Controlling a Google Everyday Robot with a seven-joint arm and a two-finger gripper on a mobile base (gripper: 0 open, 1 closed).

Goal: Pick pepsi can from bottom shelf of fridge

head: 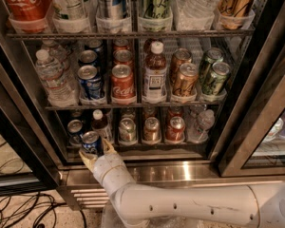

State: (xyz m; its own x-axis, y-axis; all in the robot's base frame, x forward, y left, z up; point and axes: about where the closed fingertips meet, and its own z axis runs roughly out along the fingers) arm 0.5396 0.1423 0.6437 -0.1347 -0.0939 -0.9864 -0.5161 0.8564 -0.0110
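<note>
The pepsi can (91,141), blue with a silver top, is at the front left of the bottom shelf (180,148) of the fridge (259,99). My gripper (98,152) reaches up from below on the white arm. Its pale fingers (109,148) sit on both sides of the can's lower part and are shut on it. Another blue-sided can (75,127) stands just behind and to the left, next to a dark capped bottle (99,123).
On the bottom shelf to the right stand a silver can (127,129), two red cans (175,128) and a clear water bottle (201,124). The middle shelf above holds several cans and bottles. The steel sill (180,172) lies below; black door edges flank both sides. Cables (23,208) lie on the floor at left.
</note>
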